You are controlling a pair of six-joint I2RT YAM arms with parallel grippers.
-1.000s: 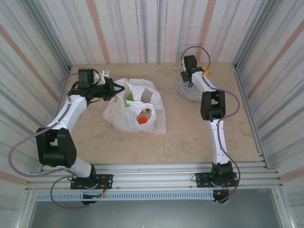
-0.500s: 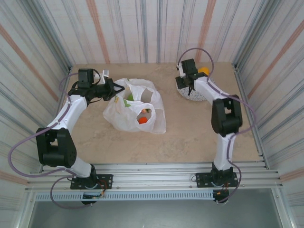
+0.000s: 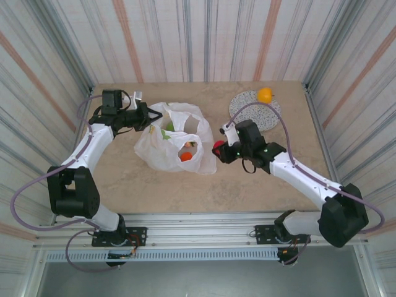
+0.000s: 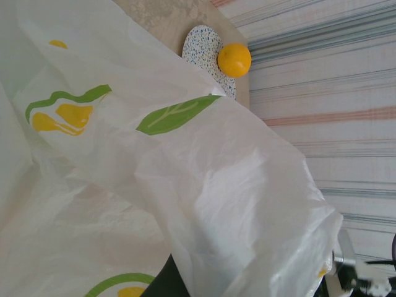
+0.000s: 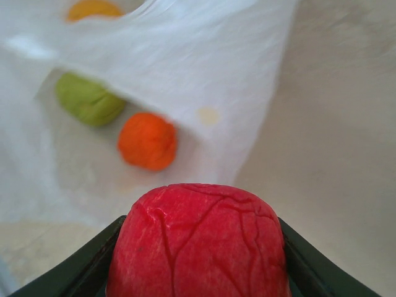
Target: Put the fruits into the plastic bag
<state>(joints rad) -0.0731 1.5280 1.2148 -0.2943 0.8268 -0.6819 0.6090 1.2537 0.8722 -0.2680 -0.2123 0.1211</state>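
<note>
Here's the plastic bag (image 3: 162, 154), lying crumpled on the tabletop (image 3: 247, 179) with its mouth facing up; lemon slices and green leaves are printed over the white film.

The left tool (image 3: 147, 117) sits at the bag's left rim, its fingers pressed together on the thin plastic and holding that edge up; from the left wrist the plastic bag (image 4: 247, 204) drapes right across the lens, a green leaf print on top.

Over on the bag's right side comes the right tool (image 3: 218, 150), raised and just beside the bag's right edge; it is pinching the red apple (image 3: 217, 147), one dark finger on each flank; the right wrist view shows the red apple (image 5: 198, 241) clamped in the right tool (image 5: 199, 272), streaked skin and all, just short of the plastic bag (image 5: 204, 55).

Inside the bag: an orange ball (image 3: 185, 156) near the right side, a green pear (image 3: 167, 131) further in; the right wrist sees the orange ball (image 5: 147, 141) and green pear (image 5: 90, 99) through the opening, with a yellowish fruit (image 5: 93, 8) beyond them, blurred.

Well to the right of the bag and further back, a grey speckled plate (image 3: 250, 114) carries one yellow-orange ball (image 3: 265, 94) on its far edge; the left wrist catches that yellow-orange ball (image 4: 234, 60) and the grey speckled plate (image 4: 204, 46) past the bag's film.
</note>
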